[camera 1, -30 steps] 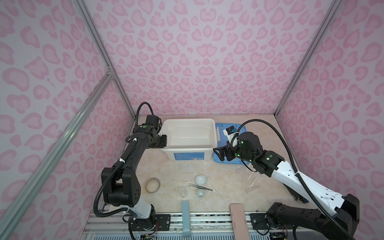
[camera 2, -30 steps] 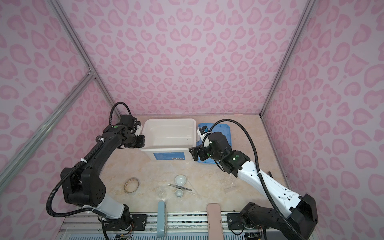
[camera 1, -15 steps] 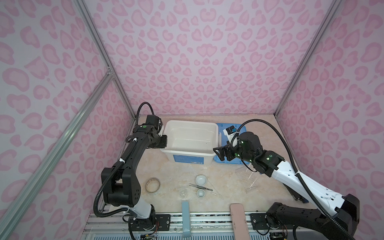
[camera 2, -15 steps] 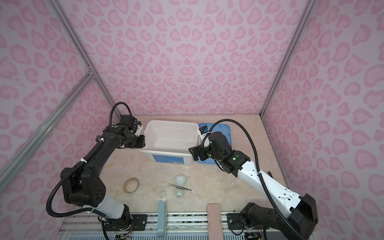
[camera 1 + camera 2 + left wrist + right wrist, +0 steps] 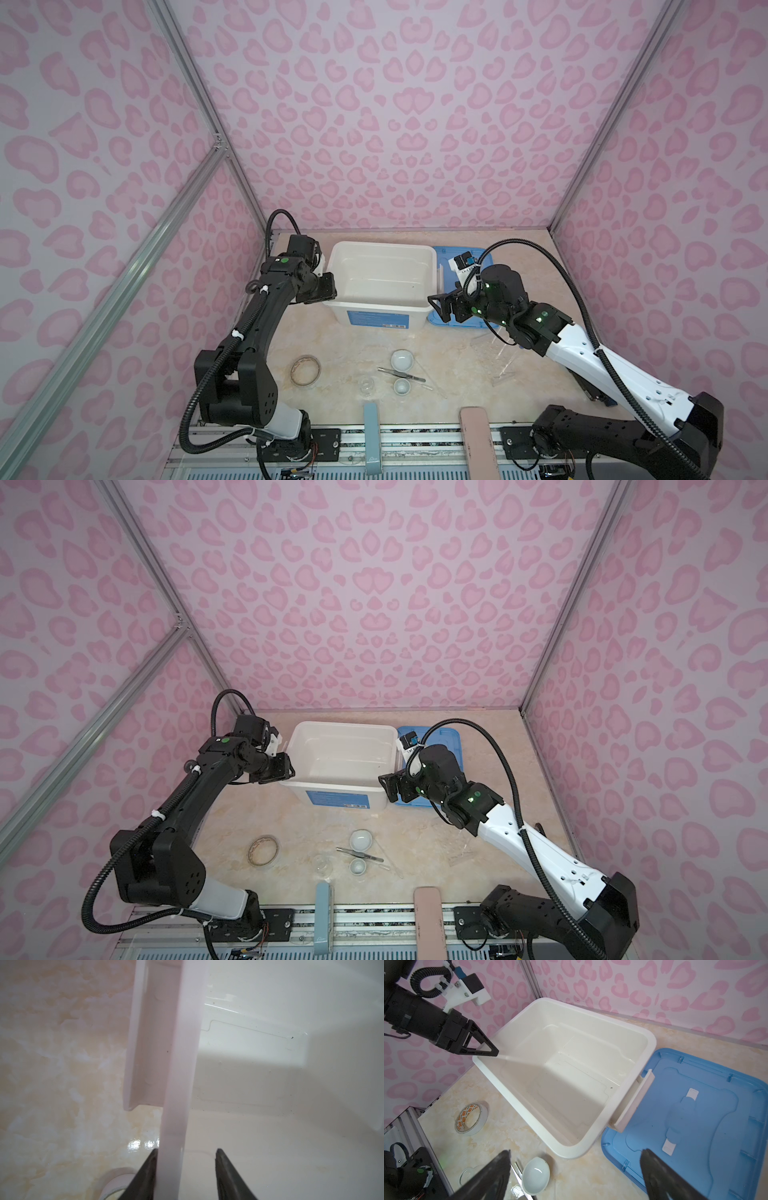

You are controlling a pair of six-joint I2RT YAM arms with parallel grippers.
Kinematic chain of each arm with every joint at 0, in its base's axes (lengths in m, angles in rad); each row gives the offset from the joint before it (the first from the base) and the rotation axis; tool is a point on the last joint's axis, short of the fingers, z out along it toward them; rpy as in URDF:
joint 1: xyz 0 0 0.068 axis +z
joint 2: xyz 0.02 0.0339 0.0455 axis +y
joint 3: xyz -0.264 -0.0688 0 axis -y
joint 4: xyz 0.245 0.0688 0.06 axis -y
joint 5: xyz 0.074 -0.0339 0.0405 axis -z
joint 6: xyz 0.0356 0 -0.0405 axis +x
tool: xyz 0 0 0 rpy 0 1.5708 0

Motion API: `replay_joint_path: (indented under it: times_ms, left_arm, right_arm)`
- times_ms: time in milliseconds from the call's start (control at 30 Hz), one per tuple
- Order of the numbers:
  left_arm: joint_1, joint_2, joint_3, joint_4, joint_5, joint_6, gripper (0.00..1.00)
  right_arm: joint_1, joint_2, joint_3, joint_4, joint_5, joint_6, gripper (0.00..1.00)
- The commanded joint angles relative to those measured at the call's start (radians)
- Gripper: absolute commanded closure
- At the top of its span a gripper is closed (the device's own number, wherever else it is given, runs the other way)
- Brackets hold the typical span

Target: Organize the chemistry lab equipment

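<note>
Two white round dishes, one larger (image 5: 402,360) and one smaller (image 5: 402,387), sit near the table's front with metal tweezers (image 5: 401,374) between them and a tiny clear glass cup (image 5: 366,384) to their left. Long clear tubes (image 5: 503,376) lie faintly visible to the right. My left gripper (image 5: 330,286) (image 5: 186,1150) straddles the left rim of the white tub (image 5: 382,247) (image 5: 178,1064); it is open, with one finger against the rim and a gap at the other. My right gripper (image 5: 438,307) (image 5: 575,1152) hangs wide open and empty by the tub's front right corner.
The tub's blue lid (image 5: 695,1126) (image 5: 449,737) lies flat to the right of the tub. A tape roll (image 5: 305,370) (image 5: 471,1118) lies front left. A blue bar (image 5: 371,432) and a pink bar (image 5: 473,436) stick in from the front edge. Pink walls close three sides.
My left gripper's jaws have spread apart on the tub's rim, and the tub has shifted slightly toward the front. The right arm has stayed still and open.
</note>
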Motion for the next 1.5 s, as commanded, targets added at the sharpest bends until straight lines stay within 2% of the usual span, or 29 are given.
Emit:
replay_joint_path:
  times_ms: [0, 100, 167, 333, 433, 500, 667, 800, 900, 1000, 1167, 1267, 1367, 1467]
  left_arm:
    - [0.001, -0.034, -0.006, -0.013, 0.056, -0.015, 0.5]
    - [0.001, -0.04, -0.009, -0.03, 0.07, -0.013, 0.5]
    - [-0.001, -0.059, -0.024, -0.024, 0.086, -0.017, 0.46]
    - [0.001, -0.097, -0.046, -0.048, -0.001, -0.025, 0.22]
    - [0.001, -0.147, -0.034, -0.055, -0.031, -0.044, 0.14]
    - [0.0, -0.207, -0.011, -0.073, -0.069, -0.069, 0.02]
    - [-0.033, -0.358, 0.02, -0.172, -0.108, -0.103, 0.02]
    - [-0.182, -0.469, -0.054, -0.213, -0.127, -0.184, 0.02]
    - [-0.35, -0.53, -0.144, -0.215, -0.172, -0.288, 0.03]
    - [-0.492, -0.556, -0.234, -0.193, -0.223, -0.391, 0.03]
    - [-0.709, -0.516, -0.43, -0.04, -0.257, -0.554, 0.02]
    - [-0.805, -0.452, -0.475, -0.004, -0.31, -0.623, 0.01]
    - [-0.86, -0.411, -0.505, 0.026, -0.325, -0.664, 0.0]
    - [-0.892, -0.383, -0.519, 0.013, -0.356, -0.69, 0.03]
  right_arm:
    - [0.002, -0.006, -0.007, 0.013, 0.007, 0.001, 0.03]
    - [0.001, -0.012, -0.007, 0.011, 0.01, -0.001, 0.03]
    - [0.002, -0.016, -0.011, 0.011, 0.013, -0.001, 0.03]
    - [0.002, -0.025, -0.004, -0.006, 0.021, -0.007, 0.02]
    - [0.002, -0.036, 0.016, -0.042, 0.043, -0.015, 0.02]
    - [0.002, -0.051, 0.033, -0.074, 0.057, -0.02, 0.01]
    - [0.007, -0.085, 0.056, -0.164, 0.047, -0.04, 0.01]
    - [0.072, -0.106, 0.063, -0.22, 0.096, -0.066, 0.01]
    - [0.156, -0.117, 0.057, -0.235, 0.141, -0.074, 0.01]
    - [0.215, -0.118, 0.042, -0.224, 0.145, -0.053, 0.01]
    - [0.274, -0.099, 0.012, -0.197, 0.205, -0.015, 0.01]
    - [0.293, -0.086, 0.014, -0.21, 0.233, -0.005, 0.01]
    - [0.309, -0.088, 0.01, -0.211, 0.239, -0.003, 0.01]
    - [0.317, -0.095, -0.002, -0.204, 0.242, 0.001, 0.01]
